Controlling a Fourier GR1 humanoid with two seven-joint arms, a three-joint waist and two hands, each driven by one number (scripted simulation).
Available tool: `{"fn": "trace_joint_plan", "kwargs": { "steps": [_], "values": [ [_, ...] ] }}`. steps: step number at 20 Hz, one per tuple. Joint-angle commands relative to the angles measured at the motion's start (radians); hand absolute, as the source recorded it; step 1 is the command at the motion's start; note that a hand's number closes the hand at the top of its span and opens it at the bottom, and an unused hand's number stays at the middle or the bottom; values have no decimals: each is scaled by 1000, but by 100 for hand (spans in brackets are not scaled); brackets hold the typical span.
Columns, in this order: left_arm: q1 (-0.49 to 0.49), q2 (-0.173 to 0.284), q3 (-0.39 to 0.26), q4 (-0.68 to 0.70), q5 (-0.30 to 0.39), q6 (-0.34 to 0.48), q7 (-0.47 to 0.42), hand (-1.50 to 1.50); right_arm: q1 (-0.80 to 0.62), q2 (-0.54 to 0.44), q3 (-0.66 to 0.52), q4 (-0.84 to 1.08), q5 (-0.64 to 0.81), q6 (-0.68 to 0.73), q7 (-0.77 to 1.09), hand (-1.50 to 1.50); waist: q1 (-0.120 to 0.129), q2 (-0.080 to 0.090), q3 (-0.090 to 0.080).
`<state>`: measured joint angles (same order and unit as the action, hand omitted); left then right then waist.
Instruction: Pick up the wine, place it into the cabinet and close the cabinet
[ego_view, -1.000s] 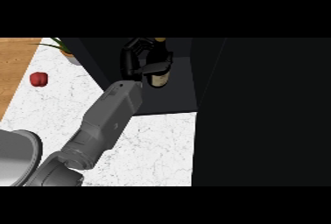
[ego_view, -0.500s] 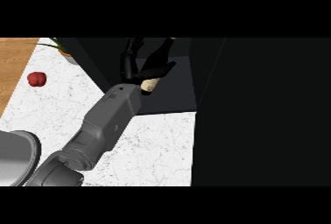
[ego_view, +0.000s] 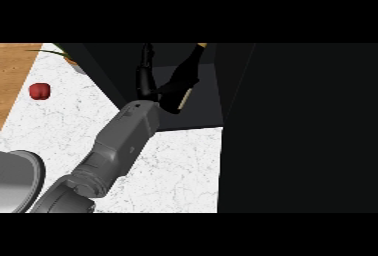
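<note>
Left hand (ego_view: 164, 82) reached up toward twelve o'clock into the dark cabinet (ego_view: 199, 107), fingers closed around the wine bottle. Wine (ego_view: 184, 99) plainly visible in the grip, extending up to the hand's one o'clock, inside the cabinet, its label a pale strip. Red apple (ego_view: 39, 90) sat on the counter (ego_view: 170, 170) out at nine o'clock.
</note>
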<state>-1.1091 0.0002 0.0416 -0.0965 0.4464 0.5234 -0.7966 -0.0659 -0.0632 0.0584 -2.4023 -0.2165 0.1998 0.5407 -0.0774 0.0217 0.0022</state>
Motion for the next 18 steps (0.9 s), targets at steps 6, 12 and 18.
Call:
{"fn": "trace_joint_plan", "kwargs": {
  "steps": [6,12,18],
  "values": [
    [45,42,24,-4,4,-72,-50,-150,-35,-24,-31,-81,-56,-22,85,-150,4,4,-4],
    [78,25,27,-11,-2,-125,-101,-150,-14,-10,-4,-77,-57,-13,67,-150,2,6,-4],
    [40,10,13,0,-20,-153,-50,-150,35,1,-8,-61,-49,8,6,-150,11,0,-3]
  ]
}}
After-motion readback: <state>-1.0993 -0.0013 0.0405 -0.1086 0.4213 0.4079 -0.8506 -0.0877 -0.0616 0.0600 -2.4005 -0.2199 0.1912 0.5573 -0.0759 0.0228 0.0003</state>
